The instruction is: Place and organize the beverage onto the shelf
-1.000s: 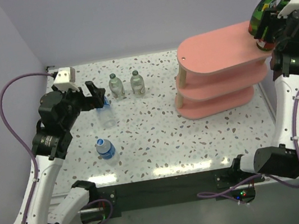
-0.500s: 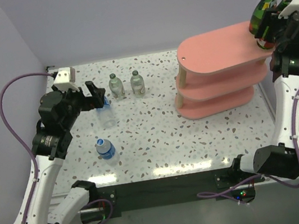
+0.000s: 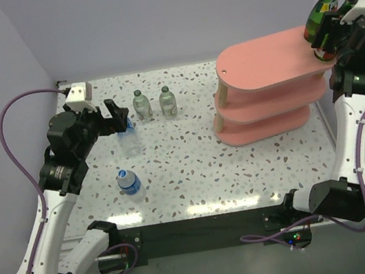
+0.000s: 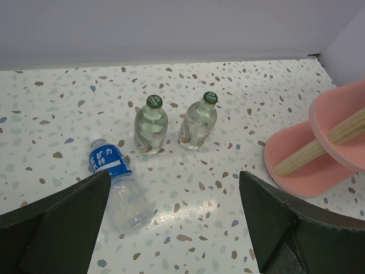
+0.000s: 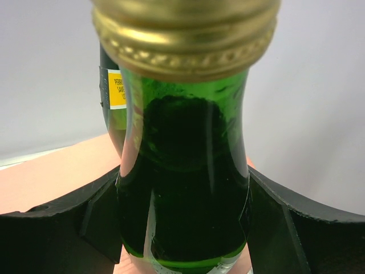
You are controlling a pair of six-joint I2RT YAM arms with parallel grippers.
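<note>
Green glass bottle (image 3: 324, 10) pinched in right gripper (image 5: 183, 228) at shelf (image 3: 261, 62) top's edge; settle it upright before release.

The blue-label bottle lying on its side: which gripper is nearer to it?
Left. The left gripper hangs open high above the table; the right gripper is far off at the top tier of the shelf, clamping a dark green bottle.

Pale lavender walls (image 3: 150, 17) boxed in the scene on three sides, plain and even. Below sat a white speckled terrazzo tabletop (image 3: 195, 170), soft light glaring off it near the black front strip (image 3: 204, 227).
</note>
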